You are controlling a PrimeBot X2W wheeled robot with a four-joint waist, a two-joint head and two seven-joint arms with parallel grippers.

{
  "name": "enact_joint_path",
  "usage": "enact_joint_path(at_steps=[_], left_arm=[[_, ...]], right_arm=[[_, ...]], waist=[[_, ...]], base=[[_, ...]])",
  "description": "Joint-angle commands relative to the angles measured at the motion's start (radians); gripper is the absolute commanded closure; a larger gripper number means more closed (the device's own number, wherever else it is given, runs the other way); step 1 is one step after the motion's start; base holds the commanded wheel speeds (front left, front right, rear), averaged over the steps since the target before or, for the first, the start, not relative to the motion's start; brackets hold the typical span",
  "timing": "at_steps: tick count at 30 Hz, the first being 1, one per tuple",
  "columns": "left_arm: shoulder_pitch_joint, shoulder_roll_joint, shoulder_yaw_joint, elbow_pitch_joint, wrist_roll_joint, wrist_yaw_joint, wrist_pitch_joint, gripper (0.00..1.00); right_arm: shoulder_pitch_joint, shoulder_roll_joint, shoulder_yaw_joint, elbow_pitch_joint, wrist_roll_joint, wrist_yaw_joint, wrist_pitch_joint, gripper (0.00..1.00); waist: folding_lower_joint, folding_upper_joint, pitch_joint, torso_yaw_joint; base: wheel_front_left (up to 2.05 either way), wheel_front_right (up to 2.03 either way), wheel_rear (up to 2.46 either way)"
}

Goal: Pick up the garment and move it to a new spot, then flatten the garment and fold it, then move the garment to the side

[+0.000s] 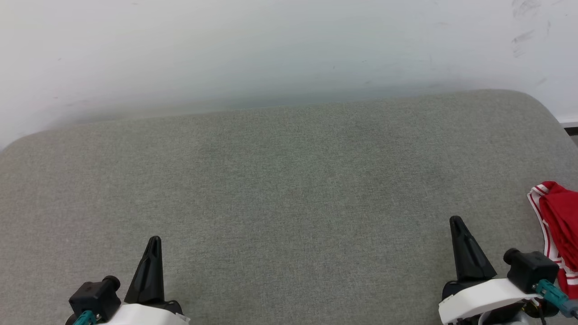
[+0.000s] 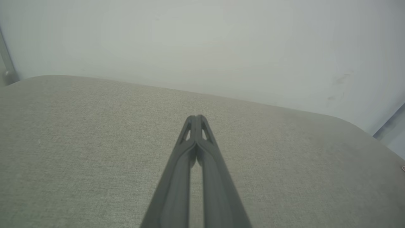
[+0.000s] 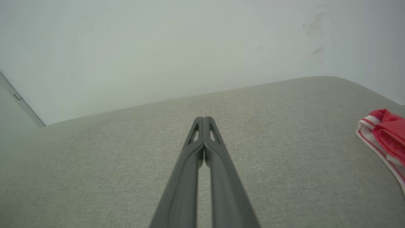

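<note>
Both closed, empty: L gripper (image 1: 154, 239), R gripper (image 1: 456, 220); garment (image 1: 561, 222) apart.

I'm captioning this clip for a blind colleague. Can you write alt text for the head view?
A bunched red garment with red-and-white striped trim lies at the right edge of a grey fabric surface backed by a white wall. The left gripper and right gripper sit at the bottom corners, both shut and empty, fingers pointing up.

Open grey cushion (image 1: 289, 180) ahead (bunched garment (image 1: 560, 225) at far right)
</note>
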Motion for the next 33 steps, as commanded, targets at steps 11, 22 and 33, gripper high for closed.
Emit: enact_joint_path(at_steps=[11, 22, 33], left_arm=[[-0.043, 0.006, 0.006, 0.012, -0.223, 0.0, 0.054, 1.0], [-0.066, 0.007, 0.011, 0.033, -0.4, -0.001, 0.1, 1.0], [-0.086, 0.008, 0.015, 0.052, -0.557, -0.001, 0.141, 1.0]], right_arm=[[-0.028, -0.008, -0.015, -0.01, 0.236, 0.0, 0.048, 1.0], [-0.038, -0.012, -0.028, -0.005, 0.421, 0.0, 0.09, 1.0], [-0.046, -0.014, -0.04, -0.001, 0.584, 0.0, 0.129, 1.0]], waist=[[0.0, 0.0, -0.001, 0.005], [0.0, 0.0, -0.003, 0.009], [0.0, 0.0, -0.004, 0.014]], base=[[0.0, 0.0, 0.0], [0.0, 0.0, 0.0], [0.0, 0.0, 0.0]])
